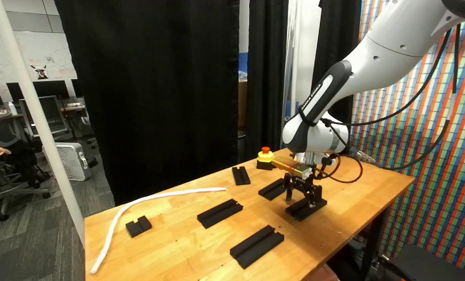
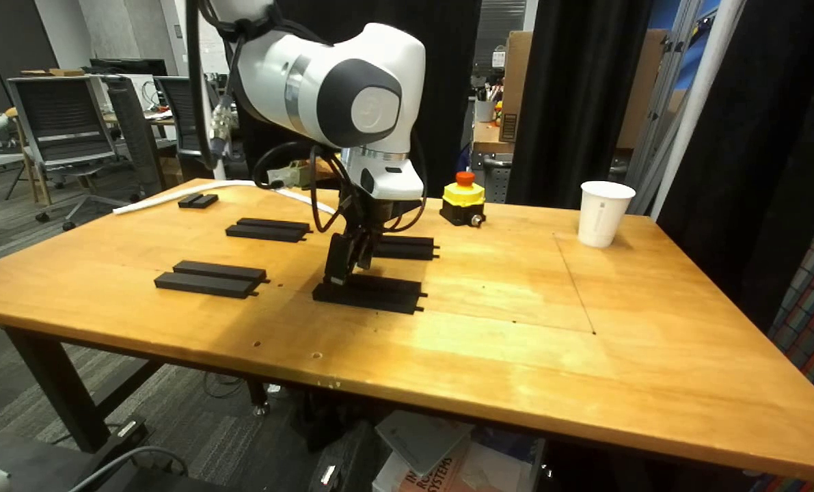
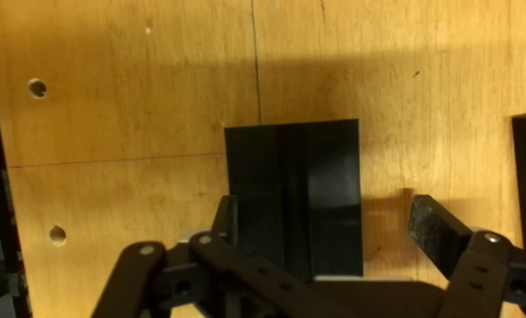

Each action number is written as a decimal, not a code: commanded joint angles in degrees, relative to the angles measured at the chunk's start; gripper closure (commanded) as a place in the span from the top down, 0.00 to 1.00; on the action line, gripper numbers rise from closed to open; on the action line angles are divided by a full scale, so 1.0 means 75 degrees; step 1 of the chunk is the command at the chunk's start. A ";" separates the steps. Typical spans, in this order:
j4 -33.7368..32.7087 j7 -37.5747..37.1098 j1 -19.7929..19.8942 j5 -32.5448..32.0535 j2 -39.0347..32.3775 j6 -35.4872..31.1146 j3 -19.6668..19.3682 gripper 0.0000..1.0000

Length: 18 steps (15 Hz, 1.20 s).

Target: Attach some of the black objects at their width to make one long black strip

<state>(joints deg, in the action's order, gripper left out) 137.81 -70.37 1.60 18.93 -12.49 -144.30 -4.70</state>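
Observation:
The black objects are flat bars with a groove down the middle, lying apart from one another on the table; no long black strip is in view. Over the nearest-to-gripper black bar [image 3: 333,176], seen in both exterior views too [image 1: 306,212], my gripper [image 3: 324,210] points down, open and low. Its left finger [image 3: 227,216] overlaps the bar's left edge in the wrist view; touching or not, I cannot tell. The right finger [image 3: 437,229] stands apart over bare wood. Other bars [image 1: 257,246] lie around: a second bar [image 1: 220,212], and a third [image 1: 272,189] partly behind the gripper.
Two shorter black blocks [image 1: 138,225] lie near a curved white strip [image 1: 138,203] and farther along the table. A yellow button box with a red top [image 2: 463,198] stands behind the arm. A white cup [image 2: 603,213] is near the far edge.

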 commanded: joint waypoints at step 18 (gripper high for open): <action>0.0705 -0.1872 -0.0311 -0.1040 0.0653 -0.0774 0.0109 1.00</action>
<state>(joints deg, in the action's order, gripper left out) 142.16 -86.33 -1.14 11.26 -7.68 -146.19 -4.44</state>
